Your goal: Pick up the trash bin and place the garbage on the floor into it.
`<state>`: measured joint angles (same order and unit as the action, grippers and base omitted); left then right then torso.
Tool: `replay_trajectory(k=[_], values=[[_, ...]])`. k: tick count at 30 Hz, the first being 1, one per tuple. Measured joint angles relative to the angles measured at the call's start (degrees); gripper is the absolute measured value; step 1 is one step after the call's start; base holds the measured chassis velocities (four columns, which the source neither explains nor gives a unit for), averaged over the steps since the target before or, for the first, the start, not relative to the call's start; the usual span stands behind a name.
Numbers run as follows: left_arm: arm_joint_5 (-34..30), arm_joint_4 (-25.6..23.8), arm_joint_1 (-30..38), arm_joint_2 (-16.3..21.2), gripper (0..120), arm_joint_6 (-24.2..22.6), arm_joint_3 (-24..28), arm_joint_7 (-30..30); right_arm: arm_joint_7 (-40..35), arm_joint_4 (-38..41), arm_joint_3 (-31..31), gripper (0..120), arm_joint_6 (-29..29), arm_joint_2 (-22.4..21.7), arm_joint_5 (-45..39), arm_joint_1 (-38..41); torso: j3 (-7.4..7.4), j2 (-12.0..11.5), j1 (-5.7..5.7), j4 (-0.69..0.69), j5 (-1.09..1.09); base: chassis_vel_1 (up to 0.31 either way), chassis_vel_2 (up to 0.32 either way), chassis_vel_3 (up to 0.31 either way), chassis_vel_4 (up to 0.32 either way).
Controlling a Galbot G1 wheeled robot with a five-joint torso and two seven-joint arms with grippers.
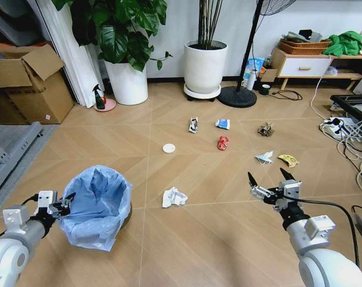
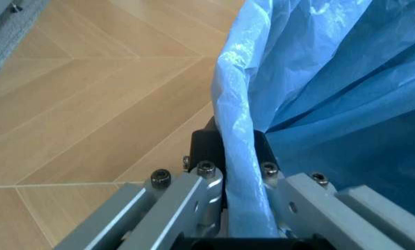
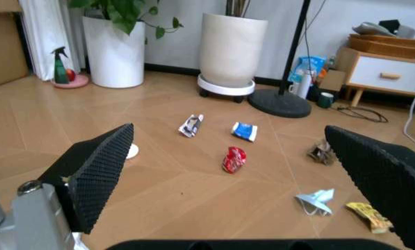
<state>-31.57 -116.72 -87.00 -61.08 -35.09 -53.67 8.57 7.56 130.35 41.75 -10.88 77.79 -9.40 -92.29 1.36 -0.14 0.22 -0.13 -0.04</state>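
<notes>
On the floor (image 1: 187,239) near my left side I see the trash bin (image 1: 98,206). My left pincer (image 1: 66,203) is at its rim; the left wrist view shows it pinching the blue liner there. My right pincer (image 1: 269,182) hangs spread above the boards. The garbage (image 1: 223,142) lies scattered ahead, a crushed can (image 3: 234,159) clearest from the right wrist.

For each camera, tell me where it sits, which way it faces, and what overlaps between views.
Head: high, facing forward and down at the floor; both arms show, left gripper at the bin, right gripper open.
Left wrist: faces the bin's bag, fingers clamped on its rim.
Right wrist: low, facing the litter between its fingers.
Shared: head and right wrist both show the red can.
</notes>
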Motion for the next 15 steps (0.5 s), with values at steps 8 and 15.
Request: replay_trajectory(k=[8,15], values=[[0.0,-1.5,0.1,-0.6,0,-0.5,1.0,-1.6,0.5,-4.1,-1.8,100,-1.1,-2.9,-2.8,4.3,0.01,0.0,0.01,0.01,0.00,0.000,0.000,0.000,0.000],[-1.6,-1.4,2.0,1.3,0,-1.2,2.6,-2.7,2.7,-12.4,-7.7,100,-2.5,-10.3,-5.8,9.9,0.01,0.0,0.01,-0.02,0.00,0.000,0.000,0.000,0.000]])
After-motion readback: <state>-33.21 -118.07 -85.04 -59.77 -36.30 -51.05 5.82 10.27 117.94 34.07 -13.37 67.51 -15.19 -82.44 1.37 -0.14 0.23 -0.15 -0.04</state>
